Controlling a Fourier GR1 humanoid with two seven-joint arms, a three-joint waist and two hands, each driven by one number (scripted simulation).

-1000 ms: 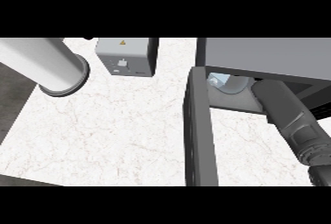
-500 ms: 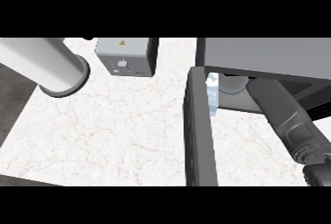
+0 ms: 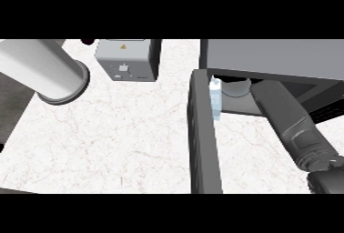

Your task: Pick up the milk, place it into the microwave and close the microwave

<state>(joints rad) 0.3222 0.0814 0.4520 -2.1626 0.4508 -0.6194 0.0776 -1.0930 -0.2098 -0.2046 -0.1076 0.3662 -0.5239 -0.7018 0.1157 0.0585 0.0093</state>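
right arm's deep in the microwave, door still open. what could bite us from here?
1. The right forearm fills much of the microwave opening; pulling back could bump the pale object inside, probably the milk, and tip it.
2. The open door stands edge-on beside that forearm, so the arm might knock it on the way out.
3. The right hand is hidden inside, so whether it has let go cannot be told; withdrawing early could drag the object out.

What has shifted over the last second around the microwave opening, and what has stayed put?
The right forearm still reaches into the open microwave, and the white object at its far end sits no deeper in the cavity. The hand itself is hidden inside, so the grip cannot be judged. The open door, the grey box and the white cylinder on the table are unchanged.
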